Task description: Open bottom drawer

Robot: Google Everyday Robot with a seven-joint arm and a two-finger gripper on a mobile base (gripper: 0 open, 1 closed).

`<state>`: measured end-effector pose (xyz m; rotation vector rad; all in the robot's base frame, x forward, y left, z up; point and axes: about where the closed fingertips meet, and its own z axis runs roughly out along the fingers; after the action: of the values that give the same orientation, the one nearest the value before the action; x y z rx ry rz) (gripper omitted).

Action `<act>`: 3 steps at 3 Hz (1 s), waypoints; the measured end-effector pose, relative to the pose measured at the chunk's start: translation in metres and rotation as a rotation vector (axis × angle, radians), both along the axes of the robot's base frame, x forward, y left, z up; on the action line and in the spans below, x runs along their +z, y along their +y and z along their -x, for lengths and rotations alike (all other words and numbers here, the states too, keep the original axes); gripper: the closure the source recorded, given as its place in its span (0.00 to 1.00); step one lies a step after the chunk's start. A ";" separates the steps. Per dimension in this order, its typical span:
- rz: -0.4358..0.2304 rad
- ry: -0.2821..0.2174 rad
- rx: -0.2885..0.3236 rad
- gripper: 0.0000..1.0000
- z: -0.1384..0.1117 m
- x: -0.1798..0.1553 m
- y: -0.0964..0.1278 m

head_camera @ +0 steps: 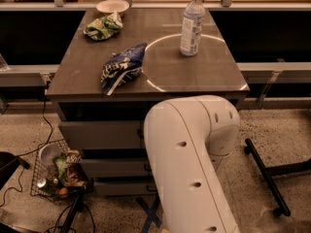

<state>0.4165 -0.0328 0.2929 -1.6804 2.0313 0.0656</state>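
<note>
We see 1 white robot arm (187, 169) filling the lower centre of the camera view. Its large rounded link rises from the bottom edge and bends at an elbow just below the cabinet top. The gripper is not in the frame: it lies somewhere past the arm's visible links, and we cannot determine whether it is spread, closed or holding anything.

Behind the arm stands 1 grey-brown cabinet (194, 76) with 3 stacked drawer fronts. The arm covers the right part of all 3.

1. The top drawer front (99, 135) is the tallest.
2. The middle drawer front (114, 168) sits directly below it.
3. The bottom drawer (121, 187) is the lowest and shallowest front, just above the speckled floor. Only its left part shows. A dark mark at the arm's edge is probably the end of its bar handle (150, 188).

A wire basket (36, 178) holding mixed litter stands on the floor, just left of the lower 2 drawers.

On the cabinet top we identify 4 items:

- 1 clear water bottle (192, 25), upright, inside a white circle marking (155, 85).
- 1 blue snack bag (121, 68), crumpled, left of the circle.
- 1 green snack bag (102, 27), near the rear left corner.
- 1 pale bowl (112, 7), at the rear edge, just behind the green bag.
</note>
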 end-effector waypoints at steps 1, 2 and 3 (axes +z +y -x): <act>0.000 0.000 0.000 0.00 0.000 0.000 0.000; 0.028 -0.014 -0.011 0.00 -0.014 -0.015 0.013; 0.091 -0.044 -0.029 0.00 -0.029 -0.033 0.015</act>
<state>0.4450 -0.0177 0.2604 -1.6912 2.0539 -0.0742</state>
